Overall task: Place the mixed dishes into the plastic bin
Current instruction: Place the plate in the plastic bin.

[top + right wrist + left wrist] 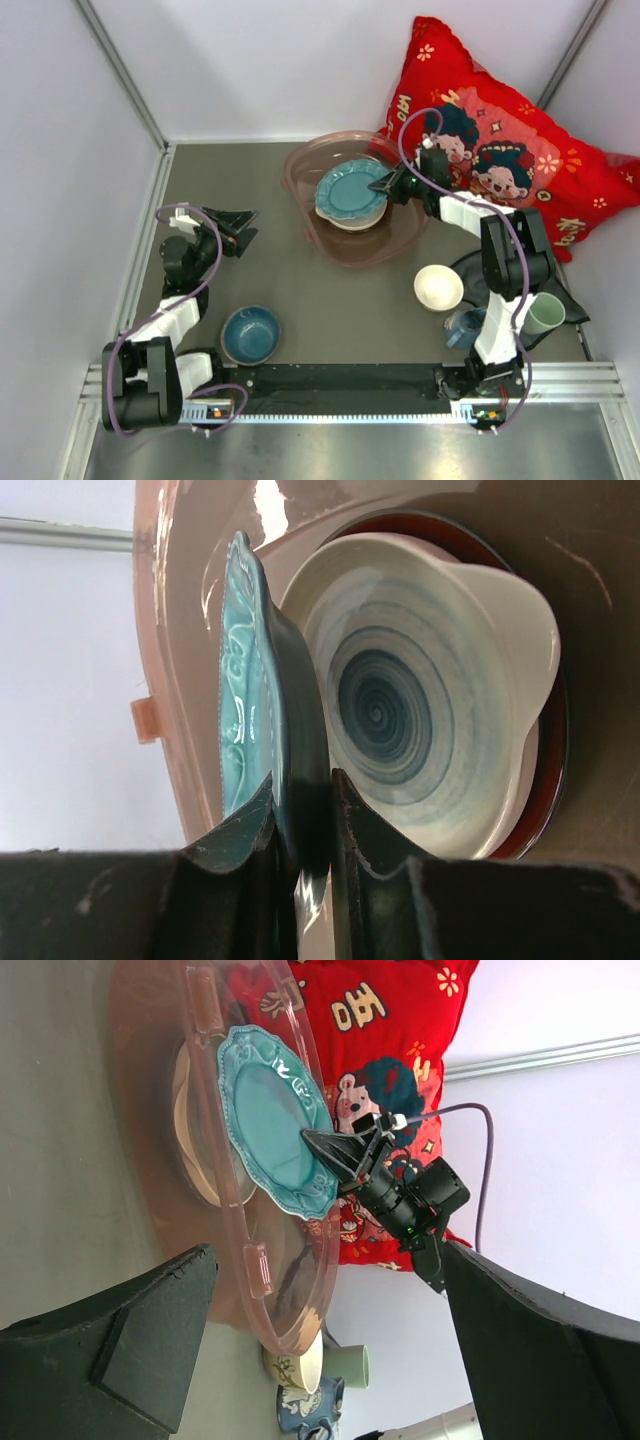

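The right claw (386, 184) grips the teal plate (348, 192) by its rim, above the white plate (354, 223) in the bin (345, 256), ready for stacking; the left claw (246, 228) hangs released.

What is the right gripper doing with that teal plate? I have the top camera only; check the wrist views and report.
Observer: The right gripper pinches the teal plate by its rim; the plate is tilted, not flat.
Operator: Tell me what lies under it.
Observer: A white dish with a blue spiral, flat in the bin.
Operator: Now report the left gripper.
Observer: The left gripper is wide open, empty, facing the bin.
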You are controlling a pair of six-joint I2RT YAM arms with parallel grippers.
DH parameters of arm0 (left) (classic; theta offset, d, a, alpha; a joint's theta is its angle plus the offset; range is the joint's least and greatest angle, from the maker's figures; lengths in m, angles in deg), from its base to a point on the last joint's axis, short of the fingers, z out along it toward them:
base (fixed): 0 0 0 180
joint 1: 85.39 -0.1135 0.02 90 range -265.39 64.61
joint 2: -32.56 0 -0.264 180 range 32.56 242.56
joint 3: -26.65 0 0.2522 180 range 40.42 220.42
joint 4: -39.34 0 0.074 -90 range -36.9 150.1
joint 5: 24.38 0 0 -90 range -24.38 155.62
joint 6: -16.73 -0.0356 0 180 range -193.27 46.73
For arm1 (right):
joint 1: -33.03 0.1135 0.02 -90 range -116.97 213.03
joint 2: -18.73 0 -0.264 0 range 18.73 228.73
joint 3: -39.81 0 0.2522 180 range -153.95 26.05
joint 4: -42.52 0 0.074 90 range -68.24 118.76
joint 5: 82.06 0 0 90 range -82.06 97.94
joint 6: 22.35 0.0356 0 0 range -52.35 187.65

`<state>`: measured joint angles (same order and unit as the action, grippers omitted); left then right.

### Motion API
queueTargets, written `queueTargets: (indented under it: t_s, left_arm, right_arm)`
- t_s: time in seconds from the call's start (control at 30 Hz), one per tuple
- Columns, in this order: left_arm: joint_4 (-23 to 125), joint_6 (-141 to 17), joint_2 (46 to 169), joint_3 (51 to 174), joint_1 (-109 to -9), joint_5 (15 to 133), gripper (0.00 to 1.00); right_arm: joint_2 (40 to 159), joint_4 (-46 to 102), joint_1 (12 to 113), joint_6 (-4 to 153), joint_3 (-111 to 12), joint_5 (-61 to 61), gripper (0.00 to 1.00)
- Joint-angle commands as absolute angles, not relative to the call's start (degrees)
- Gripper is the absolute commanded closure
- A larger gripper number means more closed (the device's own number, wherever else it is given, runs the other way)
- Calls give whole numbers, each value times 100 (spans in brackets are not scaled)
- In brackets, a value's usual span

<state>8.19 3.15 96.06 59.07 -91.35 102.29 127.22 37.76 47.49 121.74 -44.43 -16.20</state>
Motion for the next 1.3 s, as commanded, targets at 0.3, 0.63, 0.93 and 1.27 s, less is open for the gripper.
queueTargets:
  t_s: [0.3,0.63,0.93,1.27]
  left_arm:
    - [722,178,9487,6037,-9163,10315,2]
    - [748,161,9514,6045,-9155,10324,2]
    - [766,135,9549,6081,-9163,10342,2]
    - [766,134,9540,6046,-9154,10333,2]
  right_arm:
    - [12877,5020,4744,12548,-4734,-1965,100]
    - [13166,5170,4753,12619,-4831,-2000,100]
    - [13404,5232,4770,12672,-5006,-2044,100]
    - [13747,5030,4867,12707,-5235,-2079,100]
